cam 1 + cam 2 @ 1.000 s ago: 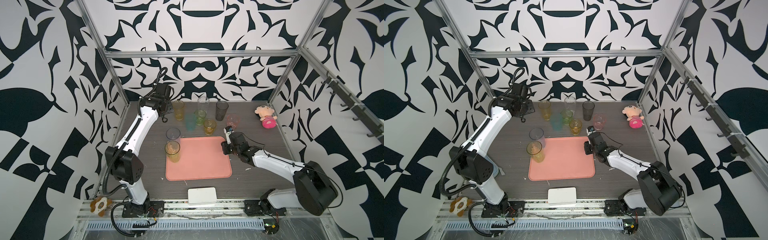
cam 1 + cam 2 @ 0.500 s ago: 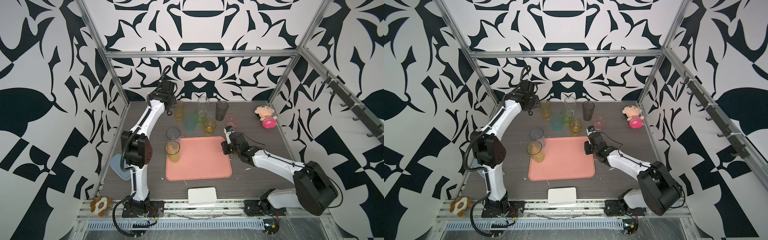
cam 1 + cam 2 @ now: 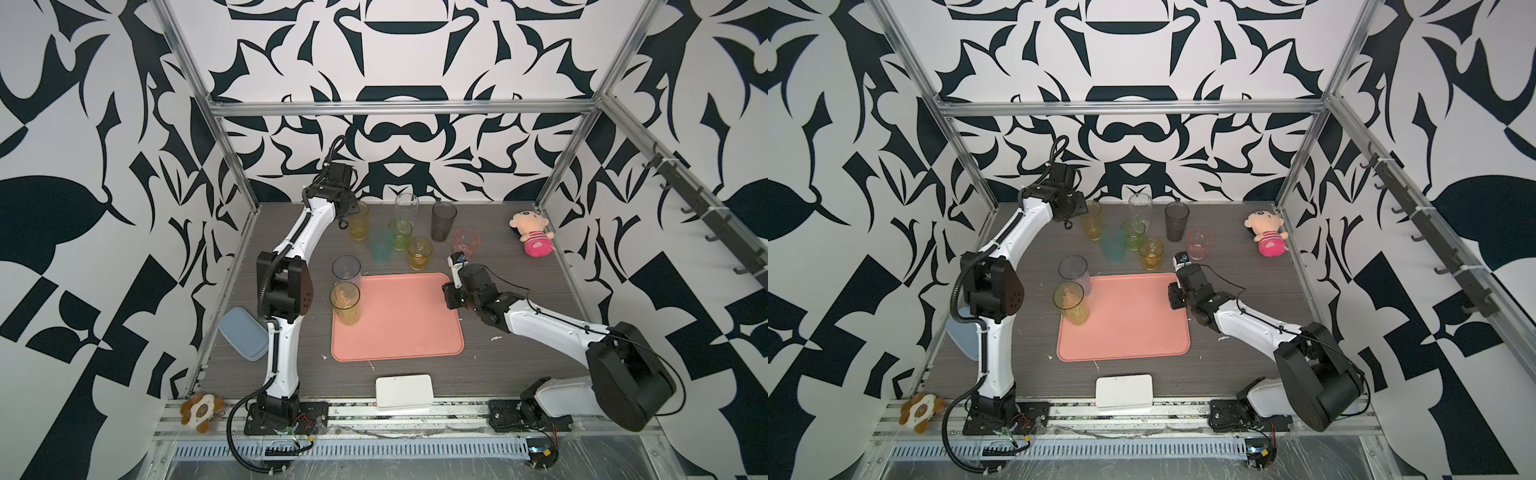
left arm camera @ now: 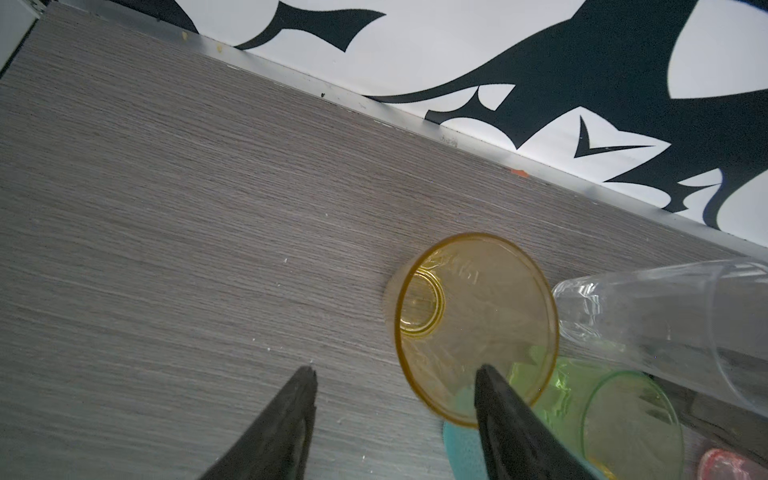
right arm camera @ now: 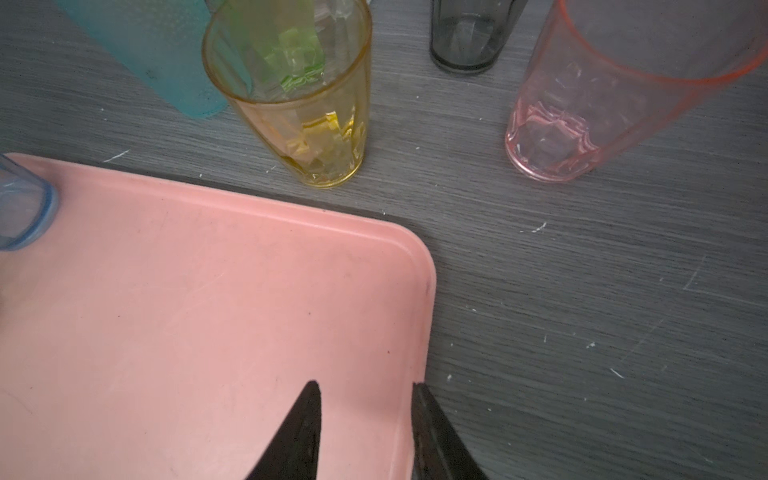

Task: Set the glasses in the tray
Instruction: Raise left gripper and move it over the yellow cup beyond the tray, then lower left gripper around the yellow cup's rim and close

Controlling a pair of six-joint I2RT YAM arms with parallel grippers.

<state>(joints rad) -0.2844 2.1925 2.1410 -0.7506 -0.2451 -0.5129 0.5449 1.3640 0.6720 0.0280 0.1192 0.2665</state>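
While two tumblers already stand on the tray (image 3: pixel 399 332), a tall blue-grey glass (image 3: pixel 346 269) at its far left corner and a tall amber glass (image 3: pixel 345 302) just in front of it, the other seven stand upright on the desk (image 3: pixel 498 374) beyond the tray's far edge.

The left jaws hang at the back of the desk, spread wide and empty. In the left wrist view one of them overlaps the near rim of the tall yellow glass (image 4: pixel 473 328), which is beside them, not between them. That glass is crowded on one side by the tall clear glass (image 4: pixel 665 316), the yellow-green glass (image 4: pixel 631 415) and the teal glass (image 3: pixel 380 247), and open on the side toward the bare desk. The right jaws sit low over the tray's far right corner, parted a little, one above the tray's floor and one at its rim, pinching nothing that shows.

These look like thin plastic tumblers: light, fairly stiff, smooth-walled, and so likely to tip at a nudge or slip out of a hard squeeze. The safest hold on the yellow one is probably across its wall somewhat below the rim, one jaw on either side, coming in from the open side so the neighbours are not knocked.
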